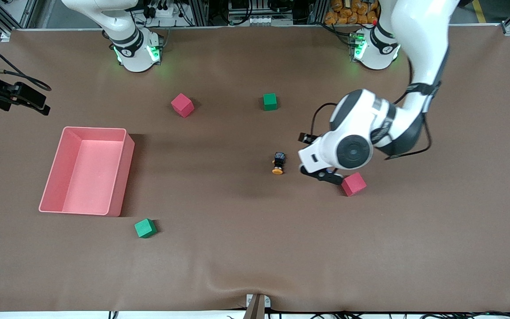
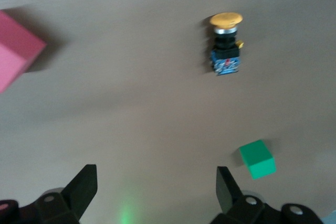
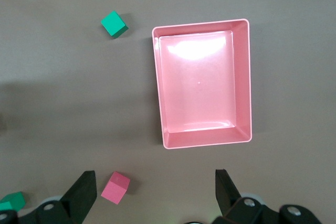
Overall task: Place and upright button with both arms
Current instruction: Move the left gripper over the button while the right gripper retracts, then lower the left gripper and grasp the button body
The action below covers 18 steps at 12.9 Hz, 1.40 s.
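Left wrist view is showing the button (image 2: 226, 45) lying on its side on the brown table (image 2: 131, 103), its round orange cap leading a short black body with a blue end. The left gripper (image 2: 152, 192) is hovering near it with fingers spread and nothing between them. The right gripper (image 3: 152, 192) is hanging over the pink bin (image 3: 202, 85), fingers likewise spread and holding nothing.
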Available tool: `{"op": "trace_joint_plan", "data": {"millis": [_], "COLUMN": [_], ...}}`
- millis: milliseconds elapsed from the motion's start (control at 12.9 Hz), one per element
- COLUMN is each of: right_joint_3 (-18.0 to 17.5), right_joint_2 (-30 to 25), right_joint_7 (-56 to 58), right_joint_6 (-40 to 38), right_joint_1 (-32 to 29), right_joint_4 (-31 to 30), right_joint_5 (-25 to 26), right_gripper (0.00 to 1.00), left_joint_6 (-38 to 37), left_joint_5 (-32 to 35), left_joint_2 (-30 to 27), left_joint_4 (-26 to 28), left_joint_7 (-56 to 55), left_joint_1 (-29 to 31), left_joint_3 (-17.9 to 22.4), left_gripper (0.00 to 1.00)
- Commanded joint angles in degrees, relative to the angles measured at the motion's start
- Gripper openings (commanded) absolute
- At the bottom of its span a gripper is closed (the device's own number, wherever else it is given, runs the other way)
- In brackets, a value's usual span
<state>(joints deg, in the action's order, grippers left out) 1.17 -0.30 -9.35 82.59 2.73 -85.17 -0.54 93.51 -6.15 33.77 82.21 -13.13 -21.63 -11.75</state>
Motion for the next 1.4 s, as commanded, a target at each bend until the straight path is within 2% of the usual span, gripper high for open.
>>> {"op": "trace_joint_plan", "data": {"millis": [0, 155, 310, 620, 775, 853, 930, 1318], "right_joint_3": [-0.38, -0.55, -0.64, -0.29, -0.38, -0.46, -0.29, -0.2], "right_joint_2": [0.89, 2.75, 2.76, 2.76, 2.67, 2.67, 2.67, 2.76], "right_joint_7": [0.03, 0.03, -0.23, -0.06, 0.03, 0.21, 1.6, 5.31], "right_joint_6": [0.03, -2.08, -2.0, -1.91, -1.74, -1.56, -1.47, -1.47], "right_joint_1": [0.08, 0.78, 1.22, 0.78, 0.78, 0.7, 0.7, 0.61], "right_joint_4": [2.77, 5.45, 5.54, 5.45, 5.45, 5.36, 5.36, 5.36], "right_joint_5": [2.2, 6.15, 6.42, 2.65, 2.47, 1.86, 0.55, 0.54], "right_gripper": [1.0, 1.0, 1.0, 1.0, 1.0, 1.0, 1.0, 1.0], "left_joint_6": [0.0, 2.97, 6.32, 8.44, 8.53, 8.44, 8.44, 11.51], "left_joint_5": [-0.62, -0.44, -0.36, -0.09, -0.09, -0.18, -0.27, -0.27], "left_joint_2": [4.89, 7.18, 8.76, 11.49, 11.67, 11.41, 11.58, 13.6], "left_joint_4": [-5.56, -6.54, -6.45, -6.72, -6.8, -6.8, -6.8, -7.6], "left_joint_7": [-4.26, -6.63, -8.13, -9.1, -13.22, -13.67, -13.42, -12.89], "left_joint_1": [-4.45, -7.63, -8.51, -10.44, -14.03, -16.23, -16.86, -17.3], "left_joint_3": [0.5, 0.94, 0.94, 1.73, 5.22, 8.46, 9.54, 9.9], "left_gripper": [1.0, 1.0, 1.0, 1.0, 1.0, 1.0, 1.0, 1.0]}}
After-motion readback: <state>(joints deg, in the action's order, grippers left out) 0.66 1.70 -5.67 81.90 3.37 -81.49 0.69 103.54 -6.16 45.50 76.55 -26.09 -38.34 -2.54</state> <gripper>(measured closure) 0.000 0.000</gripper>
